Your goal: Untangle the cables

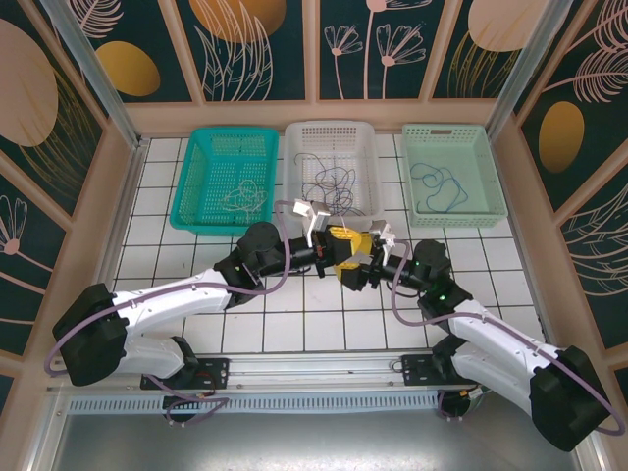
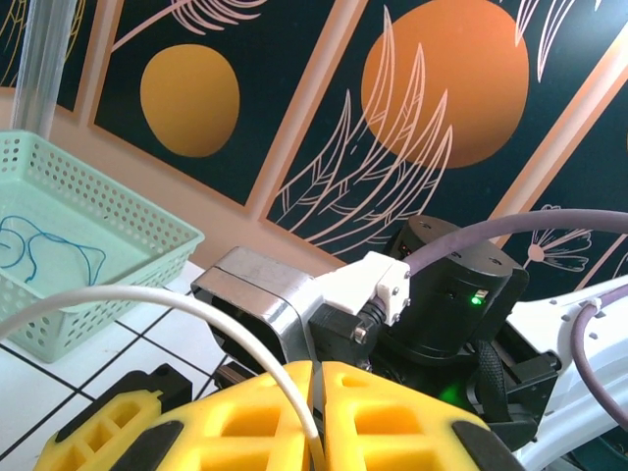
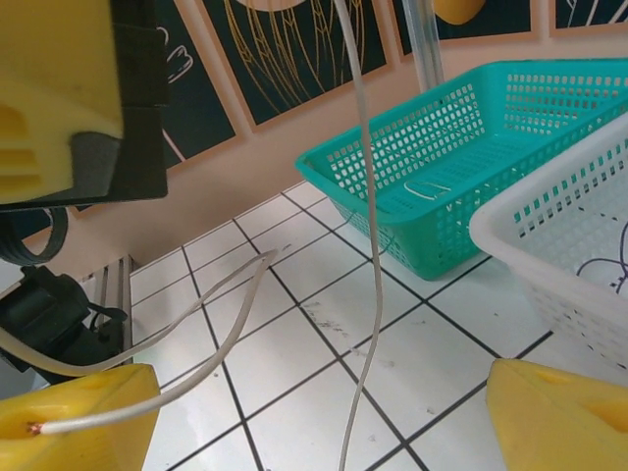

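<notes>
Together our two grippers sit well above the table [image 1: 177, 250]: the left gripper [image 2: 316, 388] is clamped on one pale cable [image 2: 147, 294], the right gripper [image 3: 314, 417] gapes wide. Its wrist view gives us a pale strand's bare copper tip [image 3: 34, 429]; from above we count three baskets beyond, a teal basket [image 1: 186, 186], a white basket [image 1: 291, 172] and a mint basket [image 1: 491, 177], each holding loose cables [image 1: 334, 183].

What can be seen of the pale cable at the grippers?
The pale cable is a very thin, smooth whitish wire, flexible. In the left wrist view it arcs in from the left and enters the seam between the left gripper's closed yellow fingers. In the right wrist view it hangs above the tiled table between the right gripper's spread fingers, and a bare coppery end lies against one finger.
</notes>
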`<act>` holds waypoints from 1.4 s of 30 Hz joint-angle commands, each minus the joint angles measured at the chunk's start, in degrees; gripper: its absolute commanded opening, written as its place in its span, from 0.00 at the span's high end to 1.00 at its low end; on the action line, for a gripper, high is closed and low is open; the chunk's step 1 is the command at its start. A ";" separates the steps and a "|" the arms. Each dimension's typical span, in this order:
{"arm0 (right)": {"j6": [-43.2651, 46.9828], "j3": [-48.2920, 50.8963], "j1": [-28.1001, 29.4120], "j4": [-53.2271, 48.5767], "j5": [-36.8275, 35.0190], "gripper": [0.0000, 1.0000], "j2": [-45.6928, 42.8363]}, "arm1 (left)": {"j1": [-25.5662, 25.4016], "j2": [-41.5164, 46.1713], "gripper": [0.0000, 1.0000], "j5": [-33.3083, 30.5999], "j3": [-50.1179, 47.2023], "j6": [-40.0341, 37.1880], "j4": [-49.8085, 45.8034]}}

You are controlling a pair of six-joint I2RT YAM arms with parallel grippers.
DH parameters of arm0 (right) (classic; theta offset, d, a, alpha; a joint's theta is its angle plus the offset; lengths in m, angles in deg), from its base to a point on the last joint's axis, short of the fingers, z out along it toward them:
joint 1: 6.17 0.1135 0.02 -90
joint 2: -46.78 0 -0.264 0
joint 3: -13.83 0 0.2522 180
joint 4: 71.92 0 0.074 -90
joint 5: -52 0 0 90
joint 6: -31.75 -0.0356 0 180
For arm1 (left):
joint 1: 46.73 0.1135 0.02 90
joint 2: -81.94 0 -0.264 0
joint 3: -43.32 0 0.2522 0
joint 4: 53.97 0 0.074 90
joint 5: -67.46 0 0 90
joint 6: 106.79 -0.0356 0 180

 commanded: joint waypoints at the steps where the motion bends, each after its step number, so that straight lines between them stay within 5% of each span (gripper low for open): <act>1: 1.50 -0.45 0.57 3.81 1.71 0.13 0.32 | 0.19 -0.36 0.90 1.82 1.91 1.17 4.03; 6: 1.15 -0.64 0.54 3.10 2.08 0.14 -0.43 | 0.31 -0.12 0.90 0.36 1.94 0.56 3.54; 12: 2.80 -0.11 0.50 -5.93 -2.68 0.15 -5.19 | 0.29 2.12 0.90 -9.29 2.58 -2.45 -5.72; 30: 10.02 -5.17 0.50 -18.13 -10.24 0.18 -14.93 | 0.26 -1.25 0.90 -4.49 5.33 -0.50 -5.75; 42: 13.52 -7.95 0.50 -13.56 -5.59 0.32 -11.16 | 0.25 -2.72 0.89 0.69 5.84 1.04 -4.08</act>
